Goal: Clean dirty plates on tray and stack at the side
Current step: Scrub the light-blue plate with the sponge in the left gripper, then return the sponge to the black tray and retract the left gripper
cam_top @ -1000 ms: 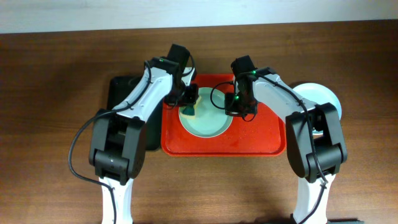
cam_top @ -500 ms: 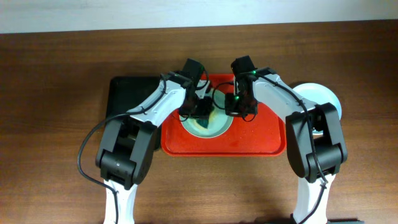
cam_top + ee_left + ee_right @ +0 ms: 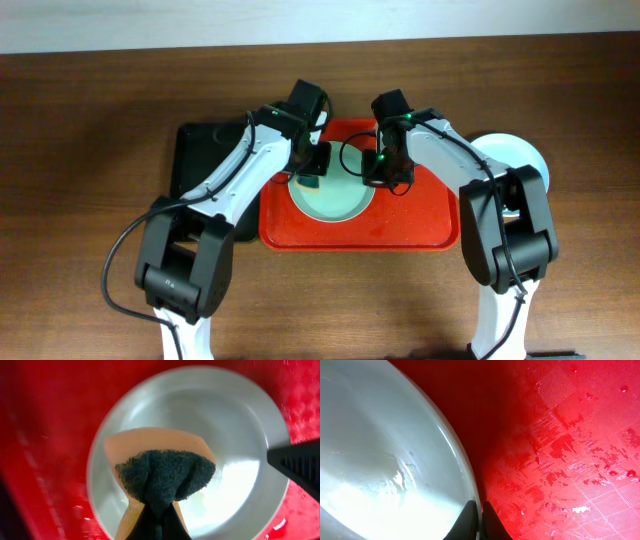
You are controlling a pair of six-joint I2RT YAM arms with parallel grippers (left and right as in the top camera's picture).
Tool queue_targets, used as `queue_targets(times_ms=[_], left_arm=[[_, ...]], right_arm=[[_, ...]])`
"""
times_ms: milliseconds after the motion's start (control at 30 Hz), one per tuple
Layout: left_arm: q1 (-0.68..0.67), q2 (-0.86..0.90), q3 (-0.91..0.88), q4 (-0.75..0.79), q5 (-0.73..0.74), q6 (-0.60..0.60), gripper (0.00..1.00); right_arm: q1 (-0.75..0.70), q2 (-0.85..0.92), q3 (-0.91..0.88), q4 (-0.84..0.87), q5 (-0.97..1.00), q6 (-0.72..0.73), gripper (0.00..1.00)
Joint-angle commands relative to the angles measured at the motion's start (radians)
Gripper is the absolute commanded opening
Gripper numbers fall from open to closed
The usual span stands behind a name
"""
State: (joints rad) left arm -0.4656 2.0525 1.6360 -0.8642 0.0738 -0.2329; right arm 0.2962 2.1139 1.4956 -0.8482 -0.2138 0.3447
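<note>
Pale green plate [image 3: 335, 202] lying in the red tray [image 3: 420, 228]. Left hand [image 3: 310, 173] clamping a sponge [image 3: 165, 477] over its upper-left part; right hand [image 3: 387, 178] pinching its right rim. Best scrubbing in small overlapping circles, rim held firm against sliding.

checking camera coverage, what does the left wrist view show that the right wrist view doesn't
Only left wrist: the sponge held in the left gripper over the plate, whose round outline is nearly whole. Both: the plate's rim pinched by the right gripper, and the plate on the wet red tray.
</note>
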Motion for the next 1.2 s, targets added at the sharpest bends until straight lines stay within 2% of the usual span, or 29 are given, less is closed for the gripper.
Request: queue_targets(times_ms=[0, 267, 500, 633, 767, 1000, 1167], left_arm=[[-0.003, 0.011, 0.008, 0.01, -0.077, -0.014, 0.0], [-0.003, 0.124, -0.013, 0.056, -0.038, -0.057, 0.0], [-0.003, 0.167, -0.005, 0.094, 0.277, -0.058, 0.0], [-0.003, 0.133, 0.046, 0.079, 0.315, -0.05, 0.0], [0.013, 0.047, 0.066, 0.046, 0.216, -0.034, 0.0], [0.087, -0.059, 0.066, -0.051, -0.163, 0.029, 0.0], [0.185, -0.06, 0.066, -0.092, -0.239, 0.029, 0.0]], right_arm=[[0.011, 0.02, -0.035, -0.011, 0.033, 0.005, 0.05], [0.011, 0.02, -0.035, -0.013, 0.035, 0.005, 0.05], [0.011, 0.02, -0.044, -0.008, 0.04, 0.005, 0.05], [0.011, 0.02, -0.046, -0.008, 0.047, 0.004, 0.05], [0.011, 0.02, -0.047, -0.009, 0.051, 0.004, 0.05], [0.011, 0.02, -0.047, -0.008, 0.054, 0.004, 0.05], [0.011, 0.02, -0.047, -0.008, 0.058, 0.004, 0.05]])
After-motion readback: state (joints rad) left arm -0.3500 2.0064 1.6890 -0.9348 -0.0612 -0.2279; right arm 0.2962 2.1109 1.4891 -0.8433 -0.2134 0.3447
